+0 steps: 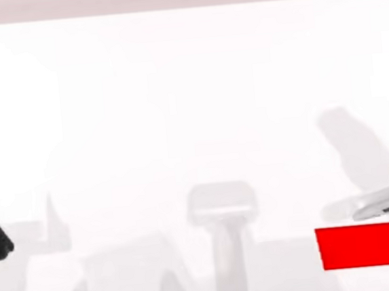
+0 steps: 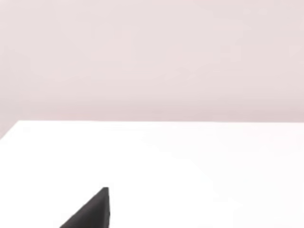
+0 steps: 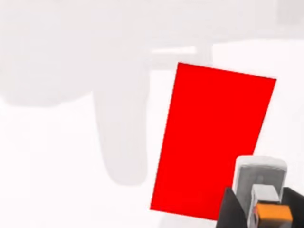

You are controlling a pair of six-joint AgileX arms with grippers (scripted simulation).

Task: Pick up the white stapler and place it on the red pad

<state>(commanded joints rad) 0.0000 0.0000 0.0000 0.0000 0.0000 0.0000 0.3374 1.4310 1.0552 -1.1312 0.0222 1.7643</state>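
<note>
Two dark fingers [image 3: 232, 209] of the right gripper [image 3: 260, 211] clamp the white stapler [image 3: 260, 183], held aloft just beside the red pad [image 1: 361, 245] near the table's [image 1: 178, 119] right edge. Contact seems tight, though the view crops it. Best practice: centre the stapler over the pad, lower level, release only once it rests flat. Left gripper [image 2: 90, 213] is parked at left; its fingers' spread cannot be told.

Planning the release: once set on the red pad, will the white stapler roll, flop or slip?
The white stapler, gripped by the right pincer, looks rigid, so probably won't flop. Its elongated, flattish body seems unlikely to roll. Its smooth shell might slide slightly on the flat red pad.
</note>
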